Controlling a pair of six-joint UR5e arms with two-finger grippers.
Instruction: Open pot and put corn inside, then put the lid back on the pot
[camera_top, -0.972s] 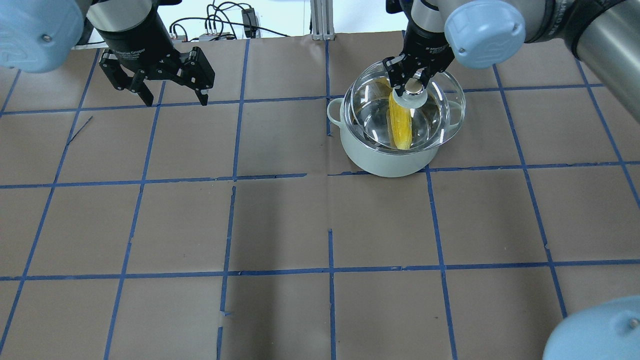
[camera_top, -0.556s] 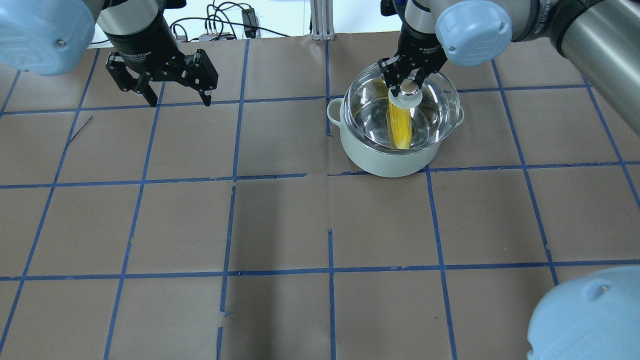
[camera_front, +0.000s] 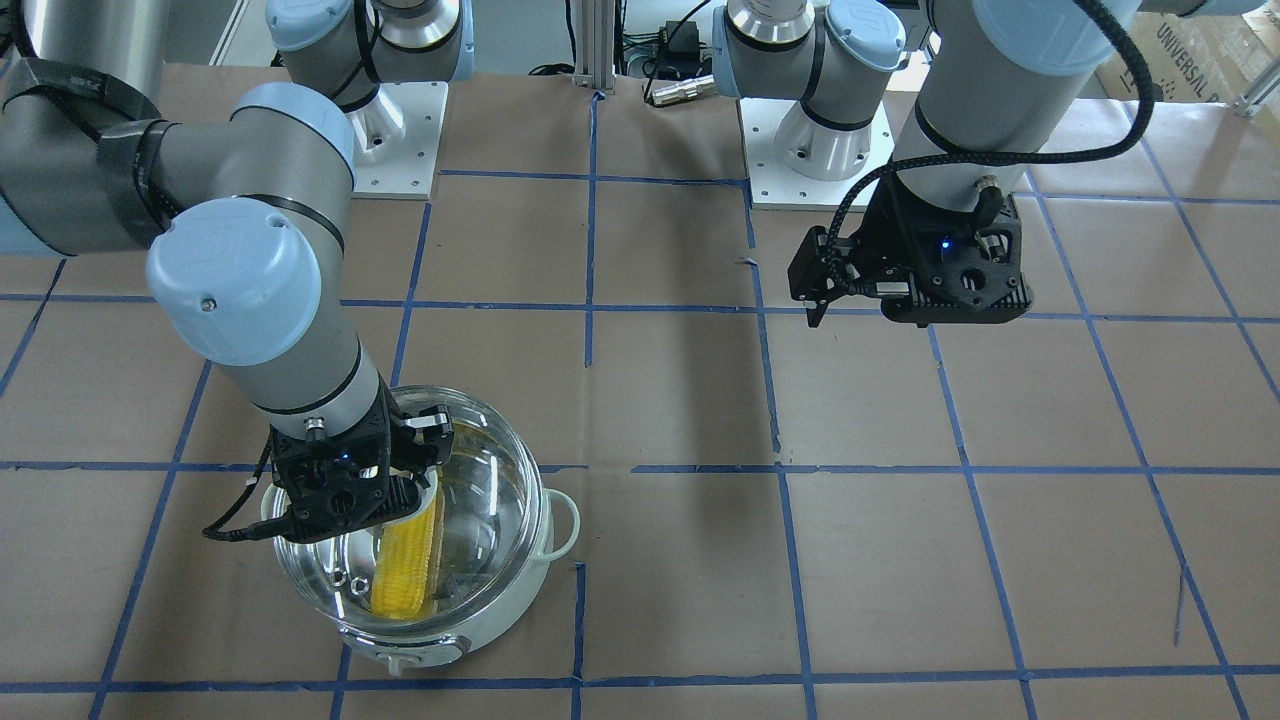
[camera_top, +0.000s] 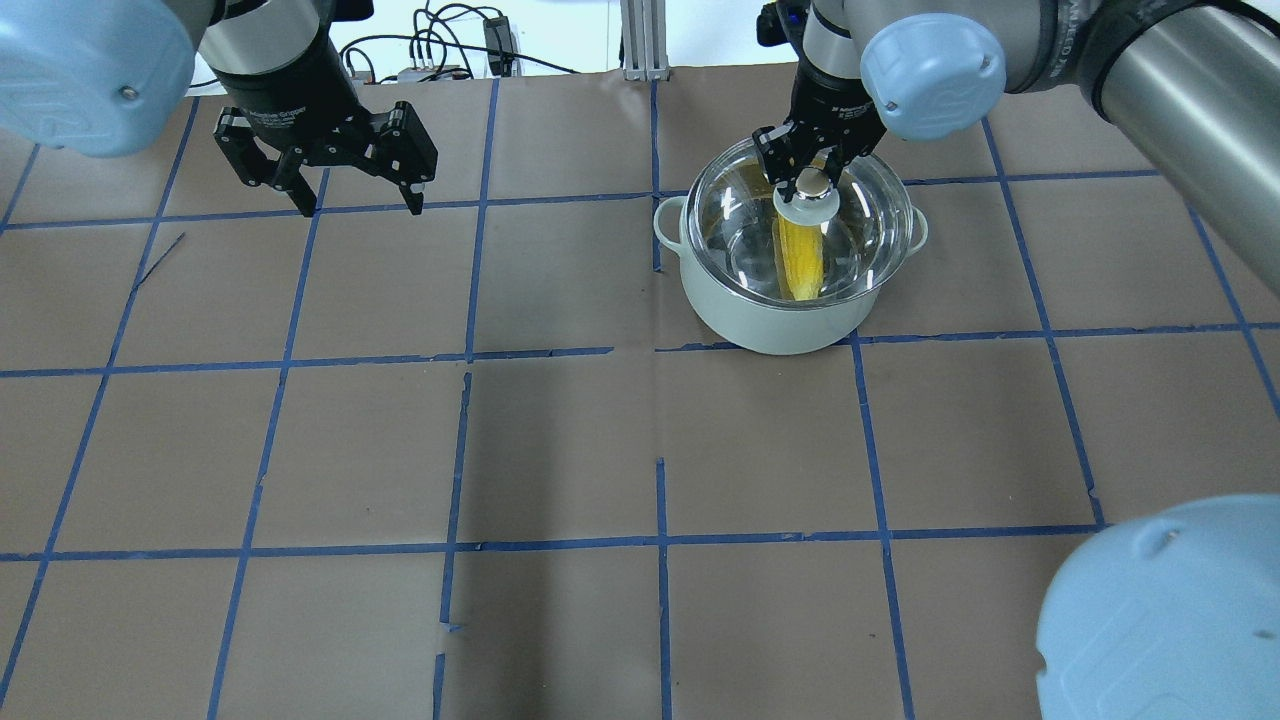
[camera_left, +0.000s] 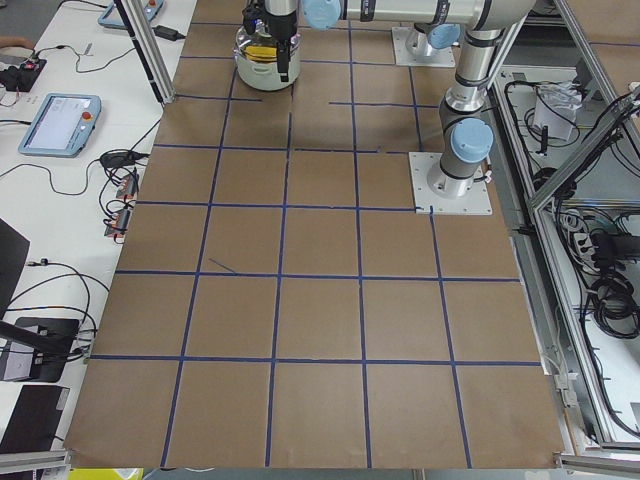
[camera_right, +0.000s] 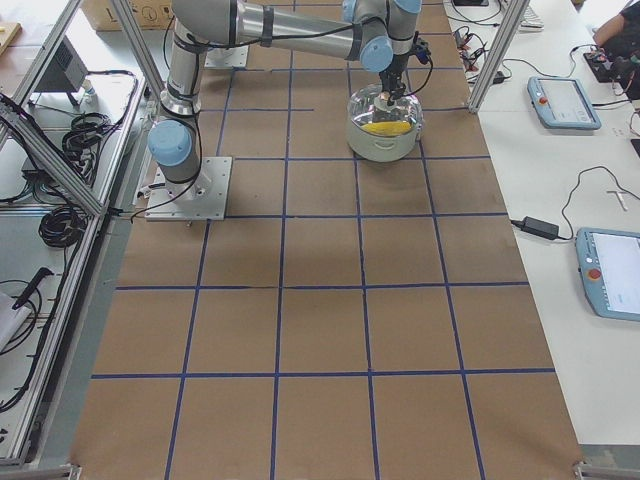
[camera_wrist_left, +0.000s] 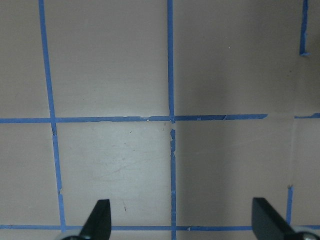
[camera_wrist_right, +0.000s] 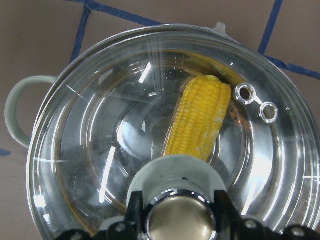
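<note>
The pale mint pot (camera_top: 778, 322) stands at the far right of the table. The yellow corn (camera_top: 800, 255) lies inside it, seen through the clear glass lid (camera_top: 870, 225). The lid covers the pot's mouth, roughly centred. I cannot tell if it rests fully on the rim. My right gripper (camera_top: 812, 182) is shut on the lid's knob (camera_wrist_right: 180, 220), with its fingers (camera_wrist_right: 223, 207) on both sides of it. The right wrist view shows the corn (camera_wrist_right: 200, 122) and the lid's vent rings (camera_wrist_right: 245, 93). My left gripper (camera_top: 355, 205) is open and empty above the far left of the table, also open in the left wrist view (camera_wrist_left: 182, 220).
The table is brown paper with a blue tape grid (camera_top: 660, 540). Cables and a power brick (camera_top: 495, 35) lie beyond the far edge next to an aluminium post (camera_top: 640, 40). The arm bases (camera_front: 830, 140) stand on white plates on the robot's side.
My right gripper has lowered the lid and shifted it slightly left, so it now sits centred over the pot instead of overhanging to the right. The left gripper has barely moved.
</note>
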